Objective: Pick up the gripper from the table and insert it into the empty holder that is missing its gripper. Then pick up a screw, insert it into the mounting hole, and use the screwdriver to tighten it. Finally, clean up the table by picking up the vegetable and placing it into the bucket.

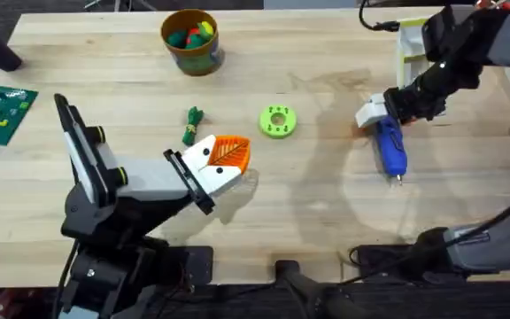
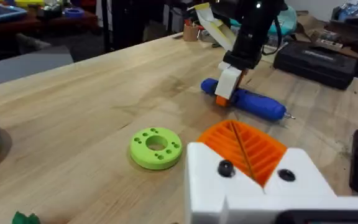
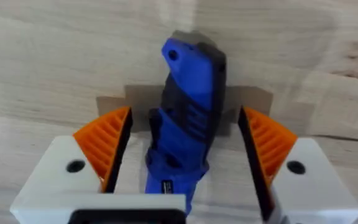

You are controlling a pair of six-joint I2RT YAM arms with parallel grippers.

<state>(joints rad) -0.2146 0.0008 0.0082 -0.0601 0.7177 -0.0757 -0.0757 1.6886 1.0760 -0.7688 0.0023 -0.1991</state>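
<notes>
Overhead, vegetable [image 1: 192, 125] beside left fingers [image 1: 229, 154]

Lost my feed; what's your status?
Right gripper open, straddling the screwdriver on the table. Left gripper shut, empty. Vegetable not binned.

Overhead looks down on whole worktop [image 1: 264, 204]; left wrist views low across it; right wrist close above screwdriver [image 3: 188, 112], shared by all views.

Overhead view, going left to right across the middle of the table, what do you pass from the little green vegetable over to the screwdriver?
vegetable → left gripper, its orange pads just right of the vegetable and nearer the camera → lime-green disc → right gripper → blue screwdriver, lying on the table under that gripper.
</notes>
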